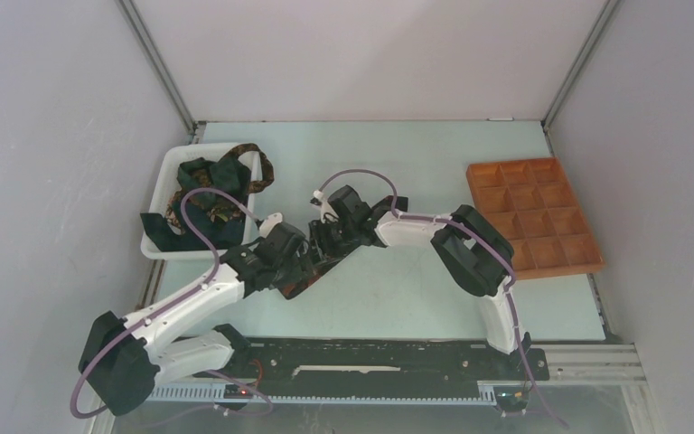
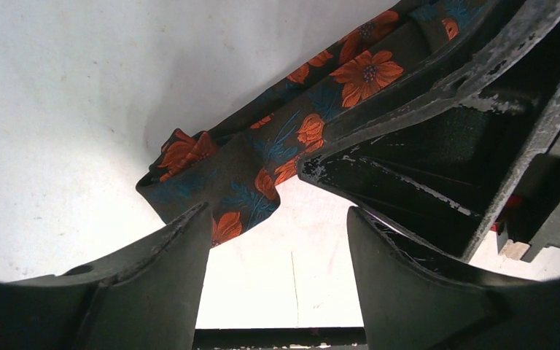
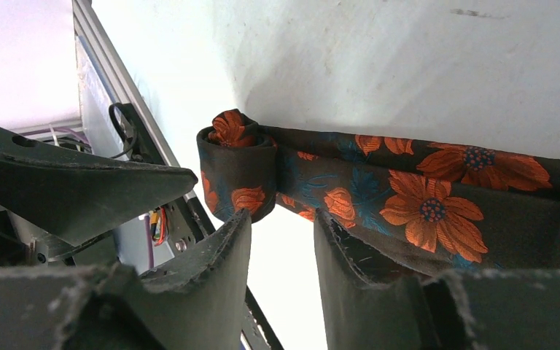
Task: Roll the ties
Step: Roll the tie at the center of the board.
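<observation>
A dark tie with orange flowers (image 2: 262,157) lies on the white table between both grippers. Its end is rolled into a small coil (image 3: 237,164). My left gripper (image 2: 277,219) is open and empty, and its left finger (image 2: 160,270) stands just in front of the coil. My right gripper (image 3: 283,219) is open too, with its fingertips at the tie's edge beside the coil and nothing between them. In the top view the two grippers (image 1: 303,258) (image 1: 325,237) meet mid-table and hide most of the tie. More dark patterned ties (image 1: 208,203) are heaped in the bin.
A white plastic bin (image 1: 167,167) stands at the back left, with one tie hanging over its rim. An orange-brown compartment tray (image 1: 533,217) sits at the right. The right arm's finger (image 2: 423,146) crowds the left wrist view.
</observation>
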You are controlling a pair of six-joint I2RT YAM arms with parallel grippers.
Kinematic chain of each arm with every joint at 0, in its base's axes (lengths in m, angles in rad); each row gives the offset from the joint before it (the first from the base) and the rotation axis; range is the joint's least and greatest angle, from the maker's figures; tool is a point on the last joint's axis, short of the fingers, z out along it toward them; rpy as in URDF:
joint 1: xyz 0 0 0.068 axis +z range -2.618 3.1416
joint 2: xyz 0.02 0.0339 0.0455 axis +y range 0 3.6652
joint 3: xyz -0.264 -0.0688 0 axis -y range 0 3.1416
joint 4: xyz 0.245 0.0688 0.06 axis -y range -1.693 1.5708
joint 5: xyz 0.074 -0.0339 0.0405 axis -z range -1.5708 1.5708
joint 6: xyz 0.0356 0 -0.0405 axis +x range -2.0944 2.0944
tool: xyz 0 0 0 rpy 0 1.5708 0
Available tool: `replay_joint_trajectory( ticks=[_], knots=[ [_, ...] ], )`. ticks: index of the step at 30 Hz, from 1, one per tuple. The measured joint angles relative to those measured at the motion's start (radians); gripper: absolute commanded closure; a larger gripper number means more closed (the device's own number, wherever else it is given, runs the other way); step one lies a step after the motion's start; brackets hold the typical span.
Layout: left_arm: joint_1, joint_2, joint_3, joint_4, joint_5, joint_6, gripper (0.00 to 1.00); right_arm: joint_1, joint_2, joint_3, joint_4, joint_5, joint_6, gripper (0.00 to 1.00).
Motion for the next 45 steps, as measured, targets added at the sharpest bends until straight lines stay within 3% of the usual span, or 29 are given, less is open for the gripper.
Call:
replay_joint_trajectory(
  ticks=[11, 23, 31, 45],
  knots=[
    [0.0, -0.171, 0.0, -0.095, -0.045, 0.001, 0.25, 0.024, -0.019, 0.0, 0.034, -0.02, 0.0, 0.6],
    [0.0, -0.442, -0.114, -0.182, -0.081, -0.033, 0.26, 0.068, -0.04, 0.032, 0.022, -0.029, 0.003, 0.76],
    [0.0, -0.456, -0.137, -0.186, -0.081, -0.07, 0.27, 0.11, -0.017, 0.134, -0.008, -0.029, -0.006, 0.83],
    [-0.001, -0.502, -0.198, -0.179, -0.081, -0.13, 0.27, 0.102, 0.056, 0.142, -0.045, -0.024, -0.009, 0.89]
  ],
)
